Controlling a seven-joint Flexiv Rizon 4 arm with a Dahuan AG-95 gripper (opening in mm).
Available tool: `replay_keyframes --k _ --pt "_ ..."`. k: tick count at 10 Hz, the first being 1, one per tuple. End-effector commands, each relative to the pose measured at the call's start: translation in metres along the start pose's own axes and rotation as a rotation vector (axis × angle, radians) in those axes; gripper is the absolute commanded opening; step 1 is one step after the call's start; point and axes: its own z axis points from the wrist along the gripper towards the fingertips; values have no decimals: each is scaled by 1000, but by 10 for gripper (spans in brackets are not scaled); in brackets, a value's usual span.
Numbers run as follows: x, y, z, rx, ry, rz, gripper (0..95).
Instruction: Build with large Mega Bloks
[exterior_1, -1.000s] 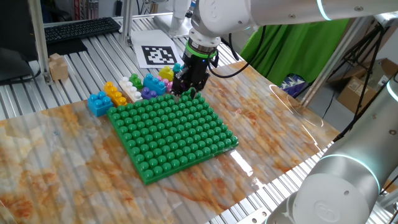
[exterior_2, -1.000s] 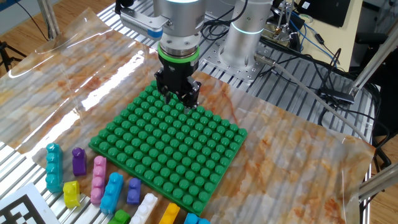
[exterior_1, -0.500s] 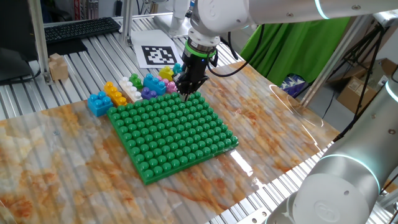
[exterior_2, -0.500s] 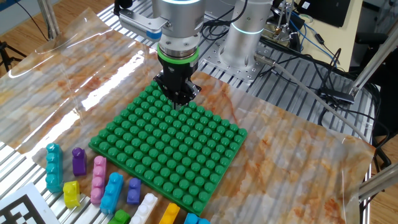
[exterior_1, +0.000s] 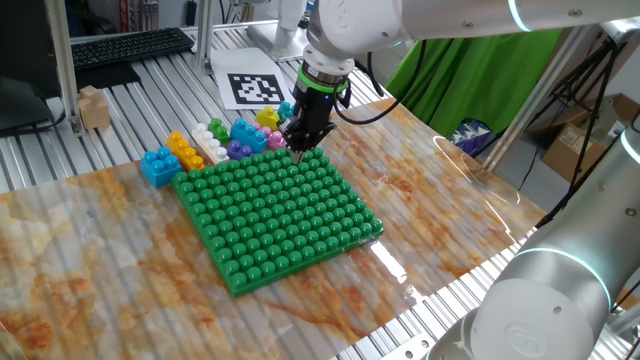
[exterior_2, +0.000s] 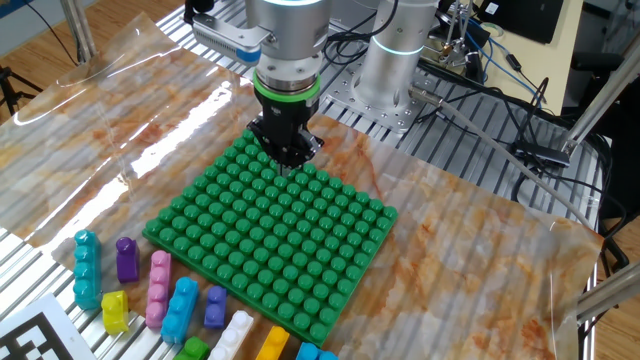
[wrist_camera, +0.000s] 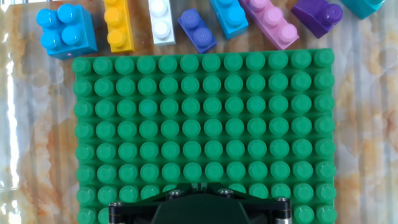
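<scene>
The green studded baseplate (exterior_2: 270, 235) carries no bricks, so its whole top lies open to approach from above. Along one edge a close row of bricks (exterior_2: 180, 310) crowds the table, while the marbled tabletop (exterior_2: 470, 260) beside the other edges lies bare.

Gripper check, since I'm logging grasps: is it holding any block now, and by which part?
Nothing is held. The gripper is shut with no block in it, above the green studded baseplate.

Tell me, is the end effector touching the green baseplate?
No. The shut end effector hangs well above the studs of the green baseplate.
</scene>
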Motion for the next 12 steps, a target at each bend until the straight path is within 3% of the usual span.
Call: replay_keyframes --k 1,5,12 --pt "-2 0 4 1 -2 8 0" --pt "-19 0 26 1 -2 16 0" --pt "-22 0 28 1 6 17 0"
